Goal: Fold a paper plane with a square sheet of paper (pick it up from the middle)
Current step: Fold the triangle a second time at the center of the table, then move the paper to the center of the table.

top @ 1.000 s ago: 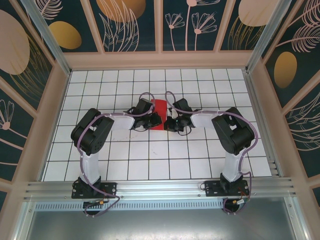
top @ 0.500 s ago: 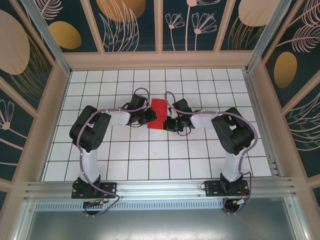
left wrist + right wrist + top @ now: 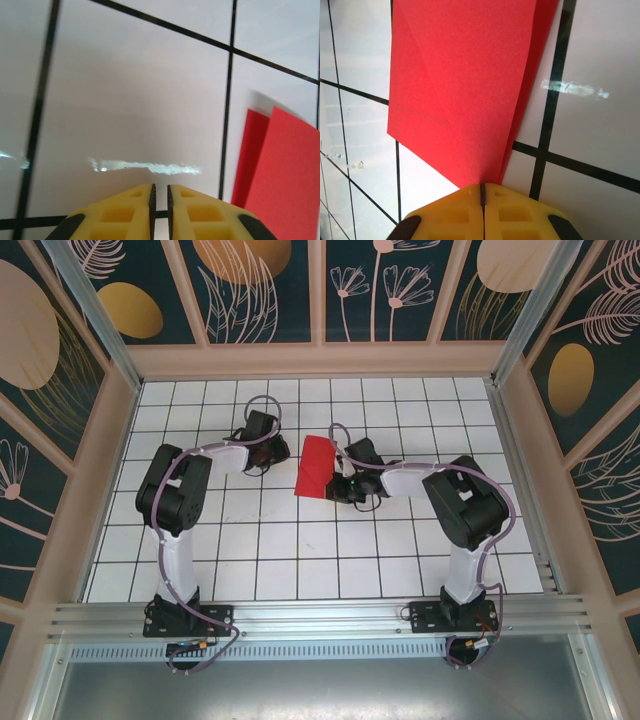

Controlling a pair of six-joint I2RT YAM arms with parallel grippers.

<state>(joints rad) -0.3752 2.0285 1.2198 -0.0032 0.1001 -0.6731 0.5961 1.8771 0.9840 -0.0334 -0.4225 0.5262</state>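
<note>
The square sheet of paper [image 3: 316,466] is now a smaller folded red shape near the middle of the white grid table. Two layers of the paper [image 3: 465,90] fan out ahead of my right gripper [image 3: 482,187], which is shut on its near corner. In the top view the right gripper [image 3: 337,481] sits at the paper's lower right edge. My left gripper [image 3: 277,453] is off to the left of the paper, apart from it. Its yellow jaws stand open by a narrow slit with nothing between them [image 3: 160,190], and the paper [image 3: 285,170] lies ahead to its right.
The white tiled table [image 3: 300,560] is boxed in by patterned walls with wooden posts [image 3: 115,420]. Both arm bases are bolted to the metal rail [image 3: 320,618] at the near edge.
My left gripper has let go of the paper and drawn back to the left. The right gripper has stayed shut on the paper, which now tilts slightly leftward.
</note>
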